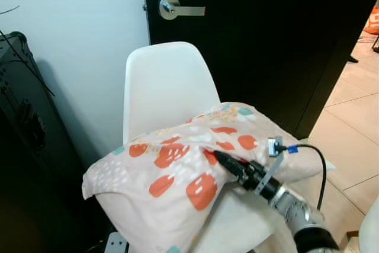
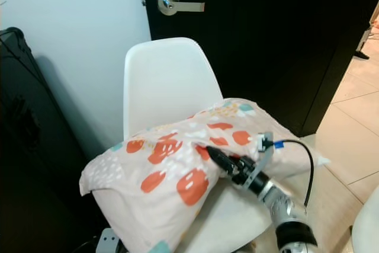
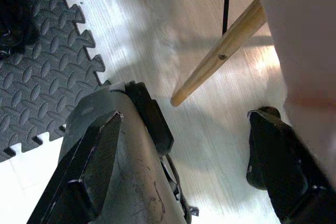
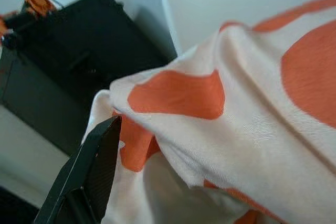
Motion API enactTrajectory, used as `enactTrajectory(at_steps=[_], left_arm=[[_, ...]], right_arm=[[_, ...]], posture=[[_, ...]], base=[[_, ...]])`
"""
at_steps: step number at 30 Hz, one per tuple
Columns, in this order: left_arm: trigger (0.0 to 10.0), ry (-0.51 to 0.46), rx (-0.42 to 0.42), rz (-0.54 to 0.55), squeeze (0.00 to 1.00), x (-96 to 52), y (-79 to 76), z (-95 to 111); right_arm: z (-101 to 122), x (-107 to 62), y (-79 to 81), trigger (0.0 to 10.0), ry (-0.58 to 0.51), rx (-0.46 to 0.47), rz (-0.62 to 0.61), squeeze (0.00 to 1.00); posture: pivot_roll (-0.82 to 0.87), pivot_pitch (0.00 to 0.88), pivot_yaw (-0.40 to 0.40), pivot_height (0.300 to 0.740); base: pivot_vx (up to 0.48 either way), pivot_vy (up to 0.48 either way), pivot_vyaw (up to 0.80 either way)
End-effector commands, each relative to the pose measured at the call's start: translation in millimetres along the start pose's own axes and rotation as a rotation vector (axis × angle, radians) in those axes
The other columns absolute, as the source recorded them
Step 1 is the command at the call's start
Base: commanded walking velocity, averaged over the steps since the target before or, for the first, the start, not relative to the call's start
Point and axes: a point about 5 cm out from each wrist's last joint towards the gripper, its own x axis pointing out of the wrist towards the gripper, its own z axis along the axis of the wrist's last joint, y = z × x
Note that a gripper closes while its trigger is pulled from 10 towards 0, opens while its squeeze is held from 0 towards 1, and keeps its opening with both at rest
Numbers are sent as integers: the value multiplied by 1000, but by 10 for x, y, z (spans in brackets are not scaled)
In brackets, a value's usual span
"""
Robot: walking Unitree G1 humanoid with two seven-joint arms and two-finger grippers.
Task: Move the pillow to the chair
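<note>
right gripper point(image 1: 220, 158) pinching pillow point(image 1: 177, 164) fabric, probably | pillow on chair point(image 1: 163, 81) seat, long axis crosswise ahead | left gripper point(image 3: 184, 161) idle, fingers spread

Dark door and pale wall behind.
A black door point(image 1: 266, 39) carries a silver lever handle point(image 1: 177, 9); a white wall point(image 1: 77, 34) stands beside it, black equipment point(image 1: 23, 122) at the wall, beige floor tiles point(image 1: 355, 105) beyond.

My right arm point(image 1: 299, 211) is silver, ribbed metal, with a black wrist section and long black fingers point(image 1: 228, 162) — a black cable point(image 1: 317, 158) with a blue connector loops above it.
</note>
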Motion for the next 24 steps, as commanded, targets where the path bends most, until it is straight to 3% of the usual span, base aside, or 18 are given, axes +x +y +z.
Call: enactTrajectory(at_steps=[1, 3, 5, 7, 10, 13, 19, 20, 21, 22, 23, 24], left_arm=[[10000, 124, -43, -4, 0, -67, -27, -321], [10000, 127, -44, -3, 0, -72, -21, -331], [10000, 140, -43, 6, 0, -98, 23, -372], [10000, 146, -41, 9, 0, -106, 36, -383], [10000, 149, -40, 11, 0, -109, 43, -389], [10000, 147, -43, 10, 0, -103, 35, -381], [10000, 142, -52, 14, 0, -105, 38, -382], [10000, 146, -53, 15, 0, -113, 43, -400], [10000, 146, -53, 15, 0, -113, 43, -400], [10000, 153, -53, 16, 0, -124, 48, -424], [10000, 153, -53, 16, 0, -124, 48, -424], [10000, 161, -50, 17, 0, -135, 53, -452]], right_arm=[[34, 42, 47, 10000, 4, -42, 42, 0], [43, -34, 44, 10000, -5, -38, 50, 0], [392, -195, 121, 10000, -201, -11, 135, 0], [525, -245, 148, 10000, -263, -16, 160, 0], [579, -275, 152, 10000, -274, -29, 158, 0], [548, -332, 86, 10000, -148, -105, 69, 0], [662, -561, 29, 10000, -61, -196, -10, 0], [584, -616, -21, 10000, 89, -259, -74, 0], [584, -616, -21, 10000, 89, -259, -74, 0], [470, -666, -61, 10000, 261, -300, -126, 0], [470, -666, -61, 10000, 261, -300, -126, 0], [369, -721, -55, 10000, 419, -348, -139, 0]], posture=[[-38, 61, -6, 475], [-39, 60, -4, 480], [-48, 56, 3, 490], [-49, 55, 2, 495], [-49, 54, 2, 499], [-34, 58, -8, 514], [-28, 62, -7, 529], [-34, 62, -4, 533], [-34, 62, -4, 533], [-38, 68, -3, 538], [-38, 68, -3, 538], [-37, 73, -7, 543]], base=[[0, 0, 0], [0, 0, 0], [0, 0, 0], [0, 0, 0], [0, 0, 0], [0, 0, 0], [0, 0, 0], [0, 0, 0], [0, 0, 0], [0, 0, 0], [0, 0, 0], [0, 0, 0]])
